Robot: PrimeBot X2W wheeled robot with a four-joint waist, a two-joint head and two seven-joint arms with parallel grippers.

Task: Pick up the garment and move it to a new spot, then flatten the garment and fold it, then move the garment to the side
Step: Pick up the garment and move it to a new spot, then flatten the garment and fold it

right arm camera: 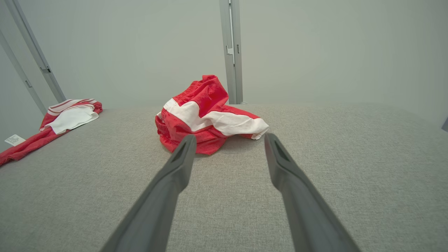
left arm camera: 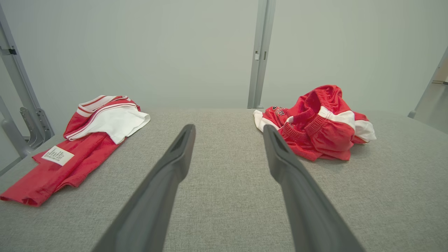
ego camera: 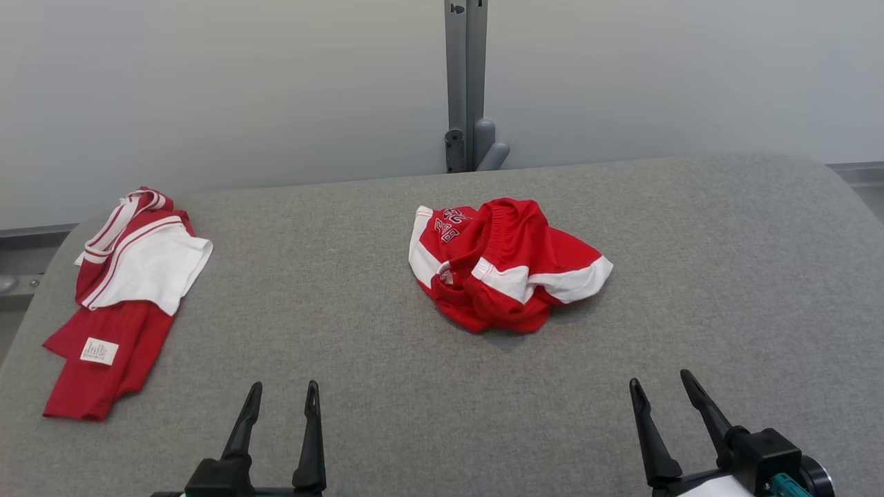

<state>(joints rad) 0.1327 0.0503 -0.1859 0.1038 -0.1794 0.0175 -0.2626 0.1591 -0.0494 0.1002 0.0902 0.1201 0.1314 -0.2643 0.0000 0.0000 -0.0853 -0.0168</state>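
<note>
A crumpled red garment with white bands and an elastic waistband lies bunched in the middle of the grey cloth table. It sits ahead and to the right in the left wrist view and just beyond the left fingertip in the right wrist view. My left gripper hovers open near the front edge, left of the garment, holding nothing. My right gripper is open too, at the front right, empty. Neither touches the cloth.
A second red and white garment with a white label lies loosely folded near the table's left edge. A grey metal post stands behind the table against a pale wall. The table's right third is bare fabric.
</note>
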